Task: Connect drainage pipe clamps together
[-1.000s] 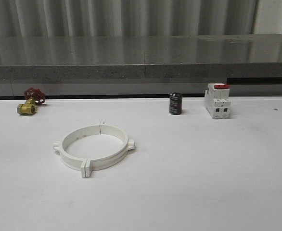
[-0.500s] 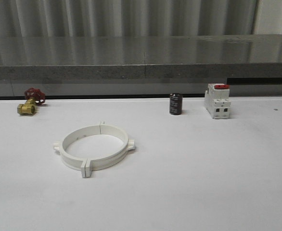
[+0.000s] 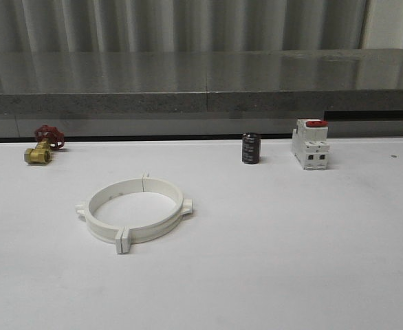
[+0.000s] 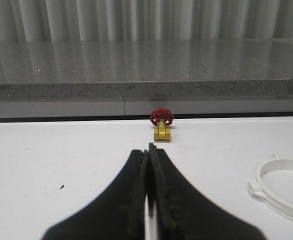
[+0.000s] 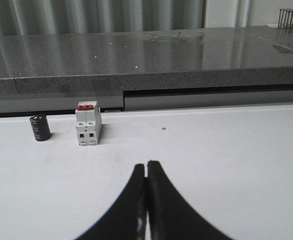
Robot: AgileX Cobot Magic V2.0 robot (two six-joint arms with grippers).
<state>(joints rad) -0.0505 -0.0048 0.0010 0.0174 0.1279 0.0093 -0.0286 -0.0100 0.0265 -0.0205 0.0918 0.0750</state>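
Observation:
The two white drainage pipe clamps (image 3: 133, 210) lie on the white table left of centre, their ends meeting so that they form one wide ring with small tabs around it. In the left wrist view part of that ring (image 4: 281, 192) shows at the edge. My left gripper (image 4: 147, 150) is shut with nothing between its black fingers, well apart from the ring. My right gripper (image 5: 146, 165) is also shut and empty, over bare table.
A brass valve with a red handle (image 3: 42, 146) sits at the back left. A small black cylinder (image 3: 250, 148) and a white breaker with a red switch (image 3: 310, 144) stand at the back right. A grey stone ledge (image 3: 201, 89) runs behind the table.

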